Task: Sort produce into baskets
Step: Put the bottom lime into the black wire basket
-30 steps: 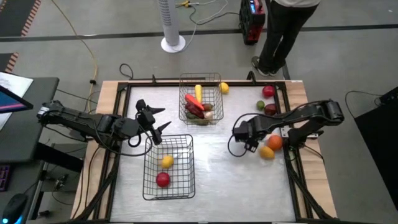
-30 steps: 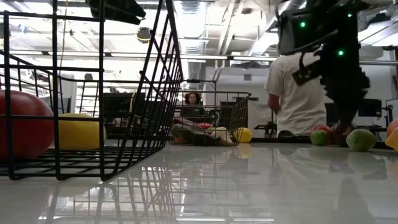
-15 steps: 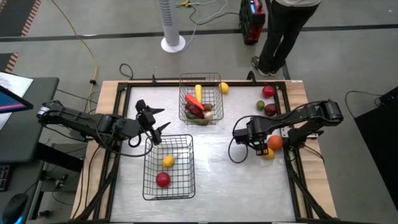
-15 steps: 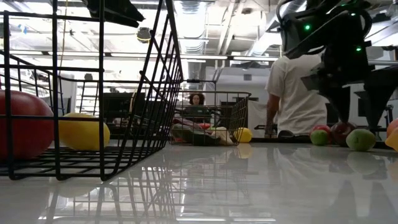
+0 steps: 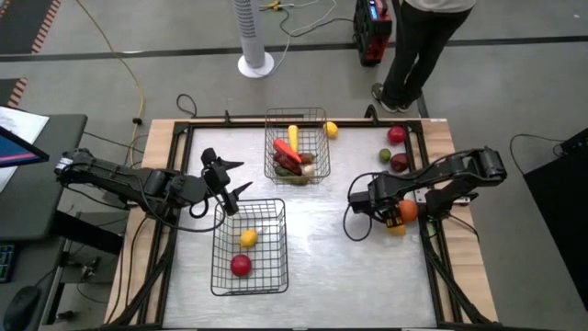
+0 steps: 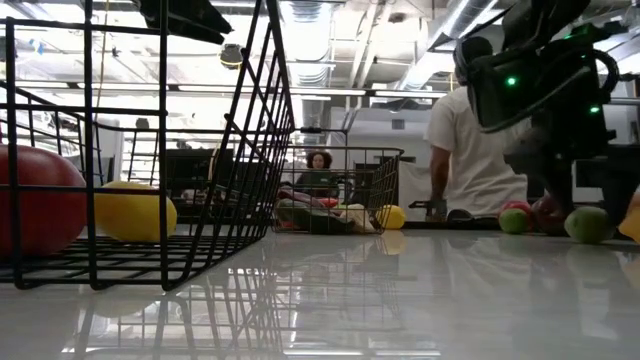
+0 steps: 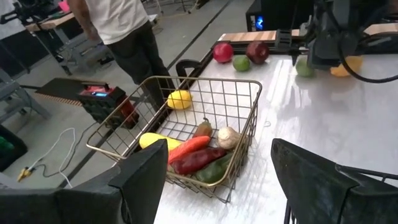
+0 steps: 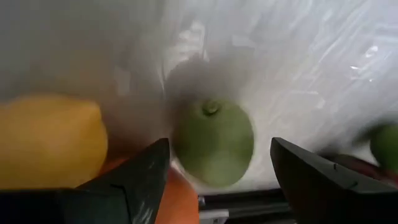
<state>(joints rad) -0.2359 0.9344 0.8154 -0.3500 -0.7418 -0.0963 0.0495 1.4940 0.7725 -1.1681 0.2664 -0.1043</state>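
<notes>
My right gripper [image 5: 386,210] is open at the table's right side. Its fingers stand on either side of a green round fruit [image 8: 213,142] that rests on the table; whether they touch it I cannot tell. A lemon [image 8: 50,137] and an orange [image 5: 407,210] lie right beside it. My left gripper [image 5: 230,179] is open and empty, waiting above the far edge of the black wire basket [image 5: 276,276], which holds a lemon [image 5: 247,238] and a red apple [image 5: 241,266]. The gold wire basket [image 5: 322,115] at the far middle holds a carrot, a red pepper, garlic and other vegetables.
A lemon [image 5: 331,130] lies beside the gold basket. A red apple [image 5: 396,134], a lime [image 5: 385,155] and a dark red apple [image 5: 400,163] lie at the far right. A person [image 5: 418,37] stands beyond the far edge. Bare tabletop lies between the baskets and my right gripper.
My right gripper has gone toward the table's right edge, to the green fruit beside the orange and lemon, and now stands over it. The produce and my left gripper have stayed where they were.
</notes>
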